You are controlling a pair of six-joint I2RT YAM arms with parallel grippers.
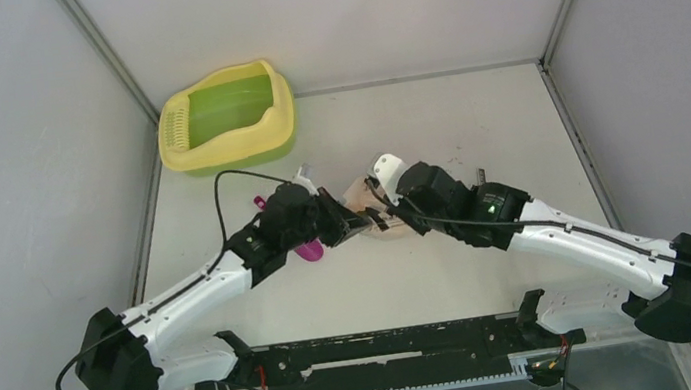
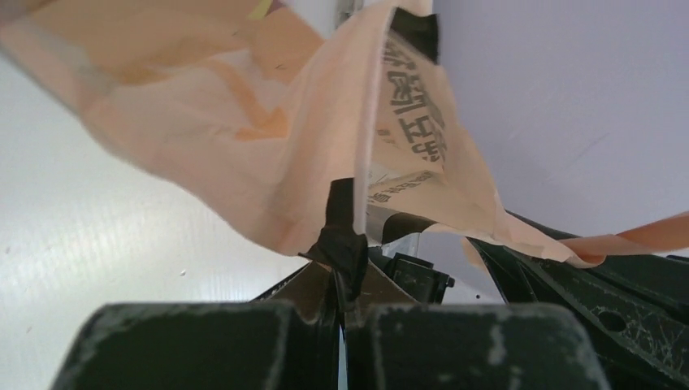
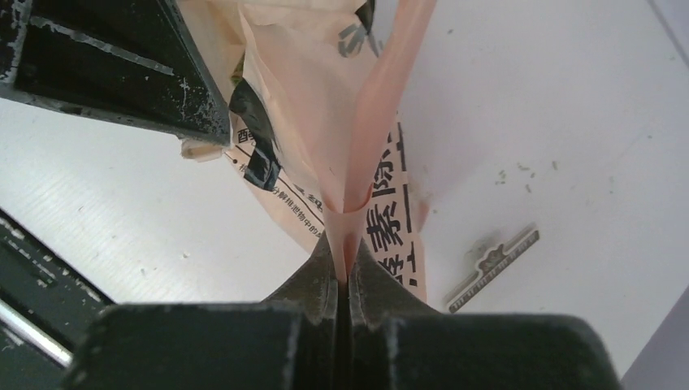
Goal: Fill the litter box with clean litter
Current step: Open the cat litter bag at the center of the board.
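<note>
A white table (image 1: 515,132) fills the floor of a booth with plain grey walls (image 1: 13,148) on three sides. From the near edge the left arm (image 1: 193,296) and the right arm (image 1: 578,230) both reach inward and meet over the middle of the table.

The litter box (image 1: 215,152) sits in the far left corner, close to the left and back walls and well apart from both arms. Its yellow rim surrounds the green basin, and the slotted grille (image 1: 174,127) is at its left end.

Between the two wrists hangs a pink-orange printed bag (image 2: 244,146), crumpled, with dark lettering on one face. The left gripper (image 2: 345,252) is pinched tight on a fold of the bag at a patch of black tape (image 2: 341,219). The right gripper (image 3: 343,272) is also closed hard, with a thin pink edge of the same bag squeezed between its fingers.

A magenta scoop (image 1: 310,251) lies on the table under the left wrist, partly hidden by it. In the right wrist view a narrow torn strip (image 3: 491,268) lies flat on the table just beside the bag. A few greyish specks of clean litter (image 3: 520,175) are scattered on the surface near the strip.
</note>
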